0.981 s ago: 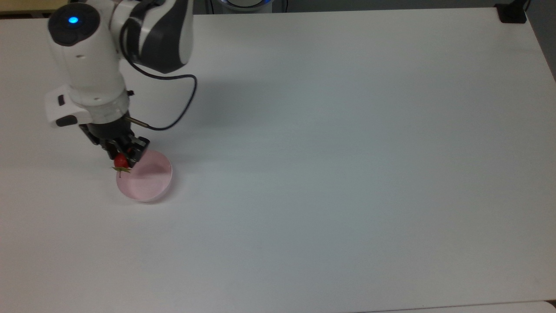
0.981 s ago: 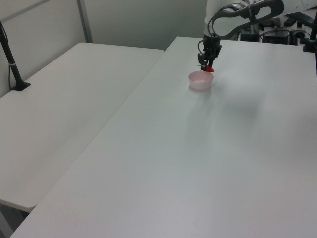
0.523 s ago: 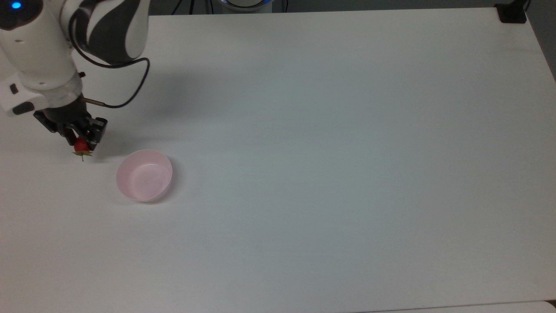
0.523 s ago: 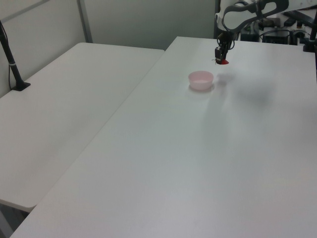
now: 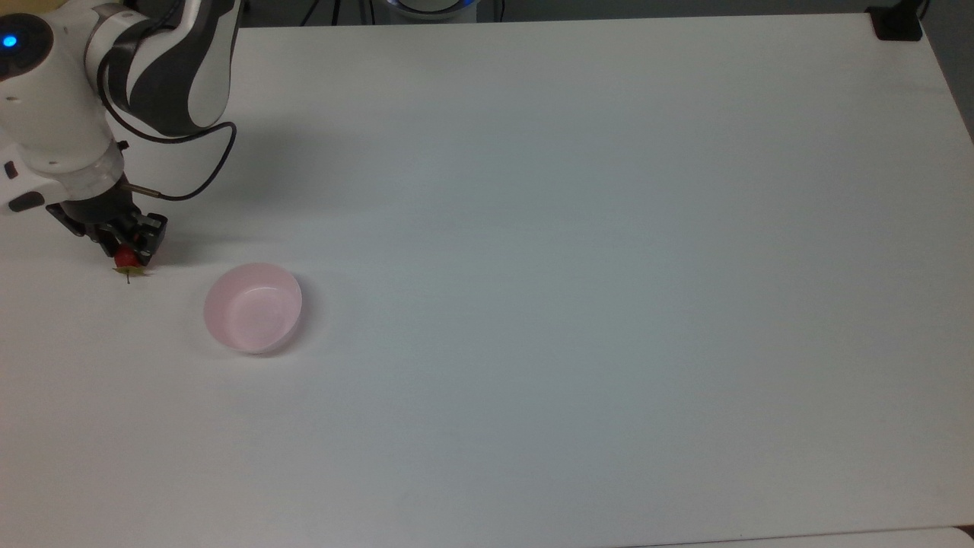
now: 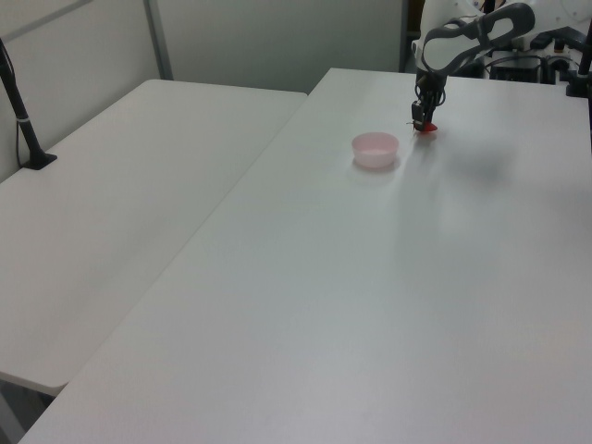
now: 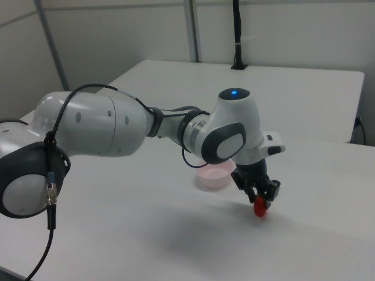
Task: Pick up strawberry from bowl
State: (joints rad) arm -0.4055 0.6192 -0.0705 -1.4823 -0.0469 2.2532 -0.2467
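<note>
The claw (image 5: 125,247) grips the strawberry (image 5: 125,260) beside the bowl (image 5: 253,307); the top view shows its stem.

Bare table (image 5: 578,304) lies open all around; only the bowl (image 5: 253,307) stands near the tool (image 5: 128,247).

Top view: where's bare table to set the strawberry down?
Nearly everywhere: the table is bare from the bowl to the top view's right edge, and below it. Crowded only around the claw, shut on the strawberry.
</note>
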